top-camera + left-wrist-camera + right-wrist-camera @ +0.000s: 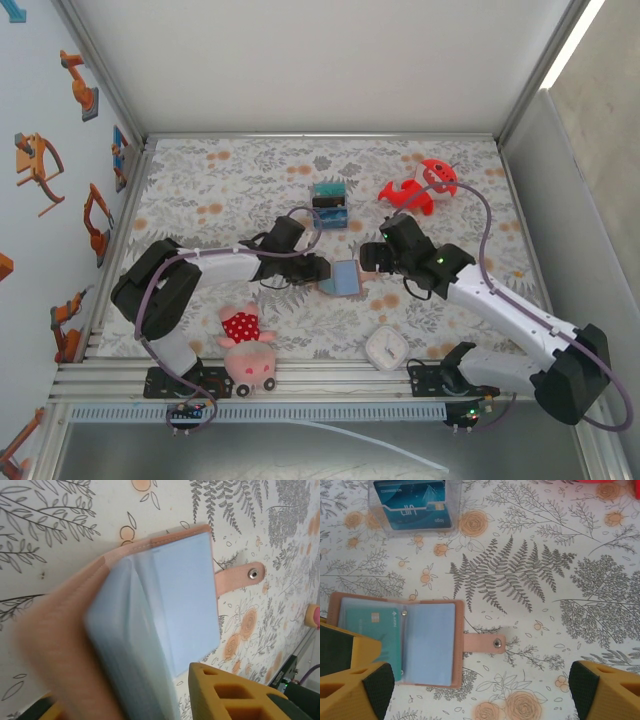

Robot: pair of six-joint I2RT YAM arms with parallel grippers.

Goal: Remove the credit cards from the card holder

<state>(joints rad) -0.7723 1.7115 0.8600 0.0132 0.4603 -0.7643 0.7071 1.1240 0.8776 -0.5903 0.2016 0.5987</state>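
Open card holder (432, 640) lies beneath spread right claw (479, 680); grip of left claw (316, 270) unclear.

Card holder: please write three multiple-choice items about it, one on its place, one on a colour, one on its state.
1. Where does the card holder lie?
A) on top of the red toy
B) on the table, nearer the arm bases than the clear card box
C) against the plush pig

2. In the right wrist view, what colour is the card in its left pocket?
A) teal
B) red
C) white

3. What is its state?
A) snapped shut
B) folded, standing on edge
C) open, snap tab unfastened

Answers:
1. B, the top view shows it on the floral cloth below the box.
2. A, a teal card shows behind the sleeve.
3. C, both inner sides show and the tab lies flat beside it.
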